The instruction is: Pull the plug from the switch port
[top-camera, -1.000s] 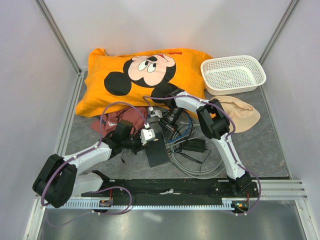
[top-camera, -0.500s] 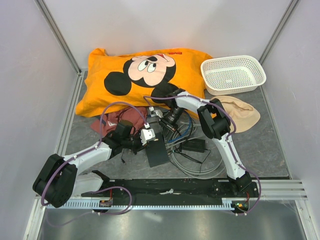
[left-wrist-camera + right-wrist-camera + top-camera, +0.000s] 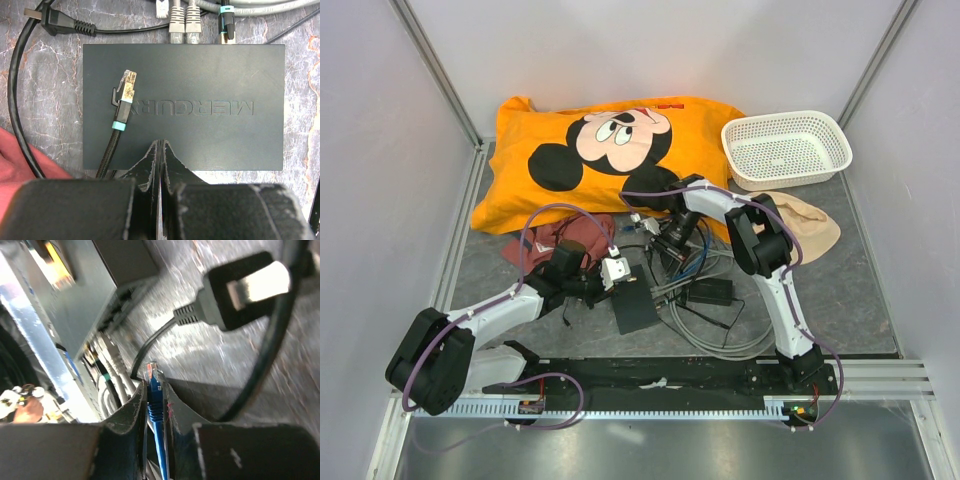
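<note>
Against the top view half a second before, the right arm had swung off toward the right and drawn its wrist back from the far edge of the switch (image 3: 200,90), while the left arm and the box had not shifted. The right gripper (image 3: 155,390) was clamped on the blue plug (image 3: 152,374), whose clear tip stood free in the air with floor behind it and no socket around it. We judged from this that the plug was out of the port (image 3: 117,315). The right wrist view was blurred, so we could not tell which socket in the row it had left. Two grey plugs (image 3: 185,22) were seated in that same far edge, just beside each other. The left gripper (image 3: 160,150) had its fingers pressed together with nothing between them, its tips at the near edge of the switch, seemingly pinning the box, though contact was hard to confirm. A loose black cable (image 3: 122,100) lay across the switch lid, its connector plugged into nothing. In our view the pull was done, and what remained was to carry the plug clear and let it go.
</note>
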You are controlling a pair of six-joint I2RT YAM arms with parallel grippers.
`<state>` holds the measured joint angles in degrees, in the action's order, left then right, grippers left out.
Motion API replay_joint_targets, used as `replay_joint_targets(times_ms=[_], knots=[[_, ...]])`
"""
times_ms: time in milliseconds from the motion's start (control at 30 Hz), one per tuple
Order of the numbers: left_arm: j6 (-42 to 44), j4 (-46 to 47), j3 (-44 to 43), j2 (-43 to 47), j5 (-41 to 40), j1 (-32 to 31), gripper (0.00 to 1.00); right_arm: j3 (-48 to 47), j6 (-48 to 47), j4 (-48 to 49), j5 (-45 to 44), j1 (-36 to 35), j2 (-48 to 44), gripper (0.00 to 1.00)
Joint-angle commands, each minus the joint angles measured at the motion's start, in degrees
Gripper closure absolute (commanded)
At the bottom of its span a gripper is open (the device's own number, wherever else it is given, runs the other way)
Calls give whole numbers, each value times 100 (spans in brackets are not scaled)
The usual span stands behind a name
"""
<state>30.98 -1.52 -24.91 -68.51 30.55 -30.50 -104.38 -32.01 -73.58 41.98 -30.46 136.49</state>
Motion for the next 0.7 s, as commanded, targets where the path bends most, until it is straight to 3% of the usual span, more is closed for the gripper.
replay_joint_targets(times_ms=[0,300,433,533,567,667], knots=[[171,-683,205,-207,-374,44,98,216,-596,440,-1833,268,-78,92],[163,-683,188,-233,-365,53,98,84,-139,1346,-2949,496,-535,92],[163,-683,197,-215,-374,53,99,102,-34,1399,-3073,567,-456,86],[163,-683,205,-215,-374,53,98,102,-16,1364,-2827,567,-509,74],[163,-674,205,-215,-374,53,98,102,-7,1347,-2748,576,-526,66],[154,-683,205,-215,-374,53,98,-30,46,1277,-2248,567,-658,56]])
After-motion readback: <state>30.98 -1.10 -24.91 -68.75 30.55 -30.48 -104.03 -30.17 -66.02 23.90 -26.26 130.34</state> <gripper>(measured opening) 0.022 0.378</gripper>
